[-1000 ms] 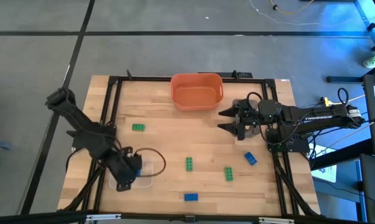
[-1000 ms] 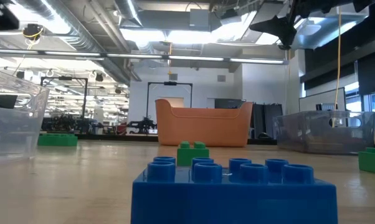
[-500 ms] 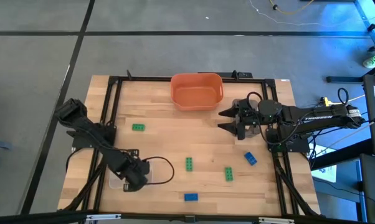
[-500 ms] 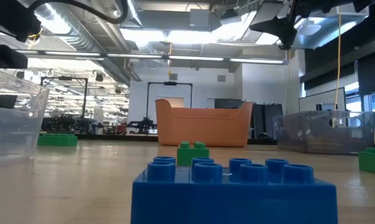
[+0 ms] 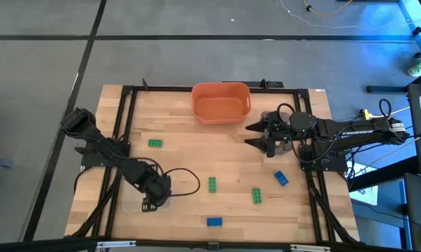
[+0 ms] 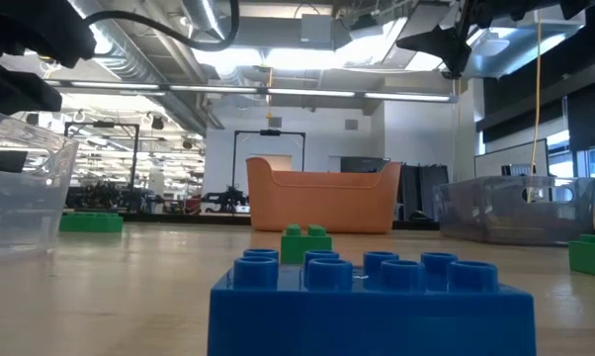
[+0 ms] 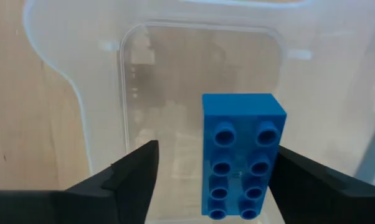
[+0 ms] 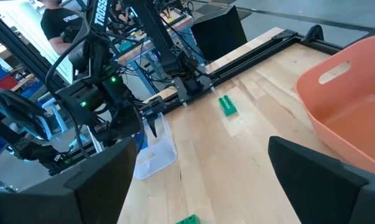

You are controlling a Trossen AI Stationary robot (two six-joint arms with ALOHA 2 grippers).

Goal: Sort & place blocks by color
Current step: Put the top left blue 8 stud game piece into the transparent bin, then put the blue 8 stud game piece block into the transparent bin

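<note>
My left gripper (image 5: 155,190) hangs open over the clear tray (image 5: 135,205) near the table's left front. In the left wrist view a blue brick (image 7: 243,134) is still up at the fingertips, above the tray floor (image 7: 162,106), studs up, between the spread fingers of that gripper (image 7: 215,149); I see no touch. Loose on the wood lie three green bricks (image 5: 155,143), (image 5: 213,184), (image 5: 256,195) and two blue bricks (image 5: 281,178), (image 5: 214,221). My right gripper (image 5: 249,136) waits open in the air, right of the orange bowl (image 5: 221,102). No tan brick shows.
The orange bowl stands at the far middle edge. A second see-through tray (image 6: 520,208) sits on the right side under my right arm. A black frame (image 5: 126,91) borders the table. Bare wood lies between bowl and bricks. A person (image 8: 60,22) shows beyond the table.
My left arm has lowered its gripper a little toward the clear tray, the wrist turning as it went. My right arm and the loose bricks have kept still.
</note>
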